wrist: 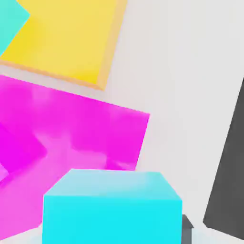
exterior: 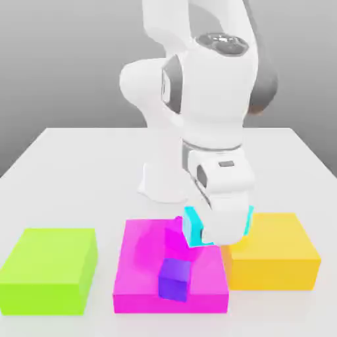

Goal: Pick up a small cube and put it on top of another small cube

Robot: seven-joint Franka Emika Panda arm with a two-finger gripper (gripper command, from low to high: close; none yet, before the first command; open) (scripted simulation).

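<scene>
Exterior view: the white arm reaches down over the table [exterior: 59,148], its claw [exterior: 217,227] above the gap between the magenta block [exterior: 141,276] and the orange block [exterior: 283,253].
Small cube: plain cyan [exterior: 193,227], flat-faced with sharp edges, far smaller than the flat blocks; it shows only at the hand's left; the cyan at the right is another cube, on the orange block.
Claw state: clenched on the small cube, holding it clear of the blocks below.
Hand view: the small cube [wrist: 112,209] sits close to the camera, its top face paler than its front.
Below the claw: the magenta block [wrist: 71,128], with the orange block [wrist: 66,38] just beside it and bare table [wrist: 190,71] alongside.
Near the claw: a small magenta cube [exterior: 172,232] touching or almost touching the held cube's side, resting on the magenta block.
Further from the claw: a small purple cube [exterior: 175,278] on the magenta block's near edge.
Well apart from the claw: a green block [exterior: 49,270] at the exterior view's left.
Hard to make out: the small magenta cube blends into the block beneath it.
Cut off: a turquoise patch [wrist: 10,21] at the hand view's corner, the other cyan cube; a dark slab [wrist: 228,176] at its edge.
Hidden: the fingertips, covered by the hand's white body.
</scene>
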